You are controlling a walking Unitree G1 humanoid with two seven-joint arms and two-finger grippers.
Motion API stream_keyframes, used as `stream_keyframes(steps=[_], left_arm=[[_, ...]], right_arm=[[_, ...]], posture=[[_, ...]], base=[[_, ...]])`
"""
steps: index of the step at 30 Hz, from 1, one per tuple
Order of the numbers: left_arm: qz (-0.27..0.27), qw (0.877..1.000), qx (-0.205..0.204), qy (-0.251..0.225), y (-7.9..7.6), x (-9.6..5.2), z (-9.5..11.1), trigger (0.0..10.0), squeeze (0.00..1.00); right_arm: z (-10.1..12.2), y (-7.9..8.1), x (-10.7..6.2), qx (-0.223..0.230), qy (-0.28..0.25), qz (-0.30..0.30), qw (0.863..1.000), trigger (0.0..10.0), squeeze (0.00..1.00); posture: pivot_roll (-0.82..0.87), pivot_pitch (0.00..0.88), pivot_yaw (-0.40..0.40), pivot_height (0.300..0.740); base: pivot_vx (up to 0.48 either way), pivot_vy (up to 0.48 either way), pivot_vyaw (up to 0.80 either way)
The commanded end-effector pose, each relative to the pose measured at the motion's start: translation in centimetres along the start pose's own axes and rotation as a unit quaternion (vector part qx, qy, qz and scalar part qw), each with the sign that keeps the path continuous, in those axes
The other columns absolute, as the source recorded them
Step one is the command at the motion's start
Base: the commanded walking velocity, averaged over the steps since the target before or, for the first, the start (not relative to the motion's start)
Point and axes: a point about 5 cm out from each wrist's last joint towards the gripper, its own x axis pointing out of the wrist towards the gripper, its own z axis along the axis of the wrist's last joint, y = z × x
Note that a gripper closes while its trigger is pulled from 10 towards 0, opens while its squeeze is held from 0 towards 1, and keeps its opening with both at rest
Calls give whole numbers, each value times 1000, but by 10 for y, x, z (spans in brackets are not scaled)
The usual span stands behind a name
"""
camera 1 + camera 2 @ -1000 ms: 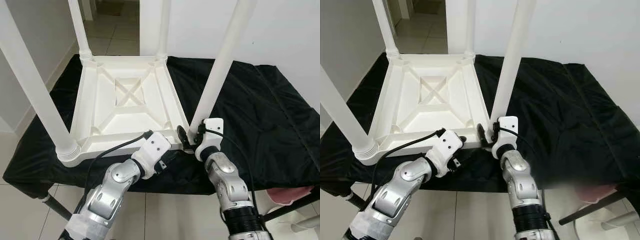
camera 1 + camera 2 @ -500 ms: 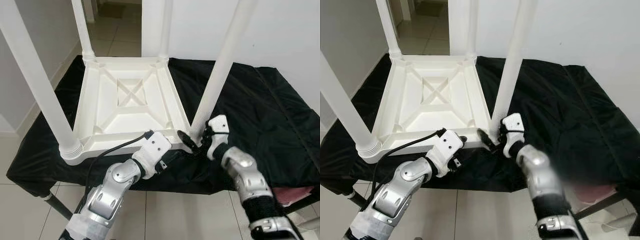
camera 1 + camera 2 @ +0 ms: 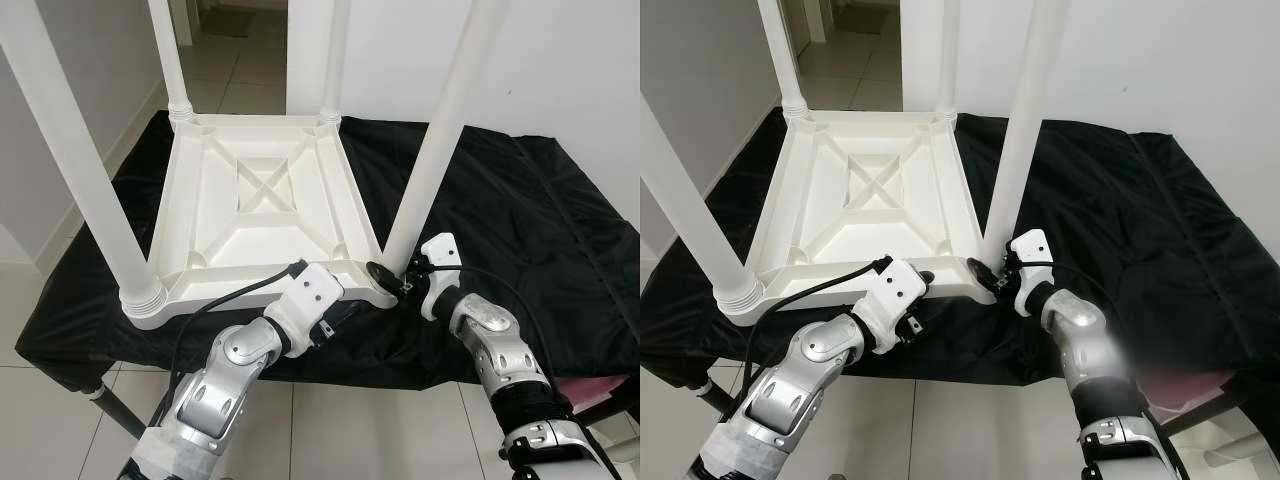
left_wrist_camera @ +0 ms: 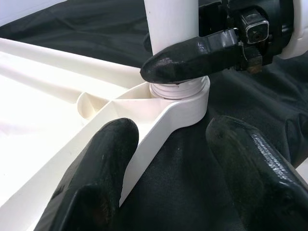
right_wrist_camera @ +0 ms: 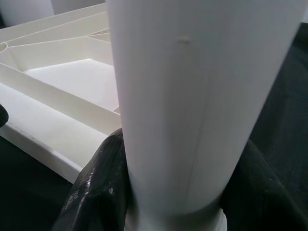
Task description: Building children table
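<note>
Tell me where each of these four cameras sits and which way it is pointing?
Left eye view: on the head, looking forward and down at the upturned white table on a black cloth; both silver arms show.
Right eye view: beside it, same scene, slightly shifted.
Left wrist view: on the left arm, looking along the left gripper at the table's near corner.
Right wrist view: on the right arm, close on the table leg that the right gripper clasps.
Both wrist views share that leg.
</note>
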Motion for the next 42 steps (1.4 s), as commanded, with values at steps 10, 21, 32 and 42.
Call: stream_keyframes(steps=[10,21,32,42], left_arm=[[5,1000,4,7,1,-1,-3,10000,0],[3,1000,1,11,0,-3,-4,10000,0],[8,1000,-4,13,-1,-4,-5,10000,0],[6,1000,-2,16,1,-4,-5,10000,0]], right_arm=[[-2,1,0,9,-2,-27,1000,10000,0],[-5,25,9,68,19,-205,976,10000,0],[-13,52,4,100,33,-327,939,10000,0],[-2,47,2,106,20,-358,928,10000,1000]], posture=[[17,22,-43,740],[14,38,-41,740],[20,52,-45,740],[13,54,-33,740]], base=[[0,0,0],[0,0,0],[0,0,0],[0,0,0]])
